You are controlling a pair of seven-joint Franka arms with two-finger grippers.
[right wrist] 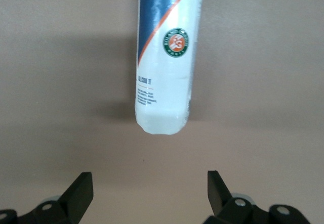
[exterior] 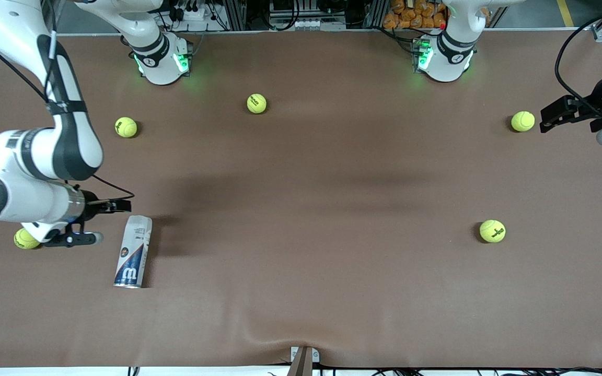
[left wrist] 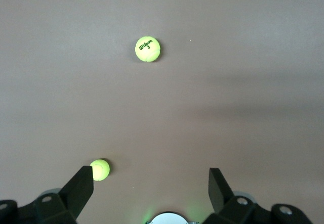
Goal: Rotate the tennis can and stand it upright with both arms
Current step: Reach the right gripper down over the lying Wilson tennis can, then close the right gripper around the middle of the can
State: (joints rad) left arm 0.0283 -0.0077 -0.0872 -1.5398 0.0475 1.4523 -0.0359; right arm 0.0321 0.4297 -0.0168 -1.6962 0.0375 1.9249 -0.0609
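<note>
Far left of the front view: right gripper, jaws spread wide, nothing between them, hovering well above the table near the white end of the tennis can. Tucked under that wrist at lower left, one tennis ball.

Lower left: tennis can lying flat on the brown table mat, white end farther from the front camera, navy end with the "W" and silvery rim nearer. In the right wrist view, can centred ahead of the open fingers, apart from them.

Probably light, stiff but thin-walled, smooth and slick; round, so likely to roll when nudged. Best taken across the body near the white end, squarely over the widest part, with moderate squeeze only; the other arm steadying the rimmed end during tipping.

Across the middle and right: more tennis balls, well apart from the can.

Right edge: left gripper, waiting, spread wide and empty, next to a tennis ball.
</note>
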